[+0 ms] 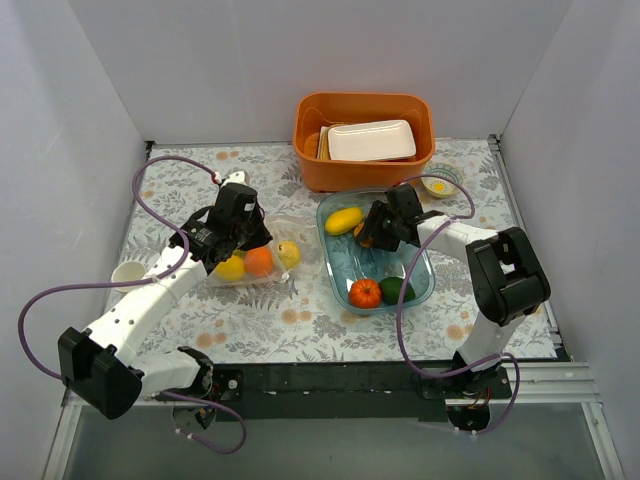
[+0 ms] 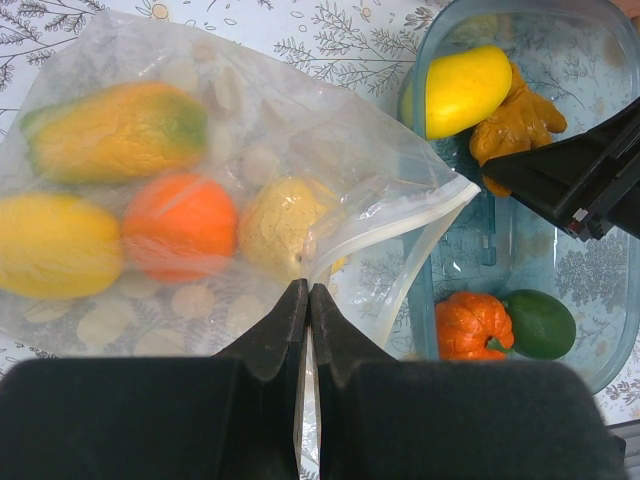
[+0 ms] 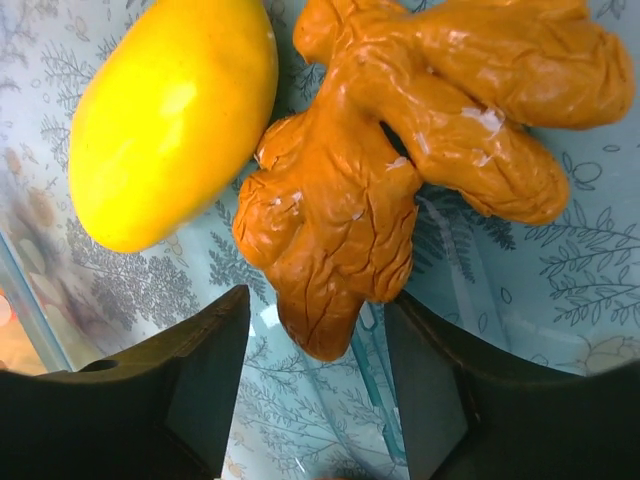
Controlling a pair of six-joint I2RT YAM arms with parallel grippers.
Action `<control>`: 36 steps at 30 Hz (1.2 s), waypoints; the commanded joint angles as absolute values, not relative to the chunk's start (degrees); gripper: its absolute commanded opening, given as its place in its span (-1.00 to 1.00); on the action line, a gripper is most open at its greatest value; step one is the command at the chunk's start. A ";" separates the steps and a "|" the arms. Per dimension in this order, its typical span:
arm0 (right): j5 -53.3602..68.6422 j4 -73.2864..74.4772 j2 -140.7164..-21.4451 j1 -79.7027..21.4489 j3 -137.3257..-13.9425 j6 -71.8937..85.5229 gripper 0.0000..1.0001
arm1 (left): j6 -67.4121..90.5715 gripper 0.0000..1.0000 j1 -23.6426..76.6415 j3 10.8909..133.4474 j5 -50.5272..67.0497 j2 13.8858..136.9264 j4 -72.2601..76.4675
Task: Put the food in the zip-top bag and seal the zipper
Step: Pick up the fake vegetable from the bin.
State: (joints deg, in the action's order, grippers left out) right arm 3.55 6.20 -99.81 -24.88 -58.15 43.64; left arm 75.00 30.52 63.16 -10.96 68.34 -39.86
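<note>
On floral tablecloth (image 1: 300,322), white walls (image 1: 300,60) — left end effector (image 2: 305,292) pinching zip-top bag (image 2: 250,130) | right end effector (image 3: 318,300) apart

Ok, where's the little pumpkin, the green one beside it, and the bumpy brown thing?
orange pumpkin (image 2: 472,325): left wrist view, middle of its ribbed body.
green fruit (image 2: 541,322): left wrist view, its round middle.
bumpy ginger-like piece (image 3: 335,240): right wrist view, its fat lower lobe.

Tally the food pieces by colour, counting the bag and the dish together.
Yellow pieces: 3
Orange pieces: 2
Green piece: 1
Brownish knobbly piece: 1
Mixed yellow-green piece: 1
Total: 8
</note>
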 commanded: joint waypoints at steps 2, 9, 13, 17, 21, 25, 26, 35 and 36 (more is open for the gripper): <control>2.90 1.41 -99.23 -23.82 -56.25 44.38 0.09 | 74.88 -1.00 30.32 63.72 -11.51 66.88 -39.46; 4.92 1.23 -98.97 -23.47 -56.08 43.86 -0.38 | 75.06 -1.00 30.32 63.02 -11.87 66.27 -39.64; 5.45 2.11 -96.77 -23.55 -55.37 42.63 -0.57 | 75.06 -1.00 30.32 63.02 -11.87 66.36 -39.55; 5.45 3.51 -91.86 -23.55 -53.09 41.31 -0.69 | 74.97 -1.00 30.32 63.02 -11.69 66.71 -39.20; 4.66 5.18 -86.50 -23.64 -51.42 38.68 -0.70 | 74.97 -1.00 30.32 63.11 -11.25 66.97 -38.94; 4.92 9.03 -81.49 -24.78 -51.94 33.85 -0.70 | 75.15 -1.00 30.32 63.11 -10.29 67.23 -38.58; 5.44 9.92 -80.95 -24.96 -52.38 31.84 -0.70 | 75.15 -1.00 30.32 63.11 -10.02 67.24 -38.50; 13.44 16.34 -78.84 -29.00 -57.04 23.74 -0.69 | 75.50 -1.00 30.32 64.16 -8.97 68.55 -38.06; 13.53 17.04 -78.84 -29.26 -57.30 22.43 -0.69 | 75.50 -1.00 30.32 64.25 -8.79 68.73 -37.97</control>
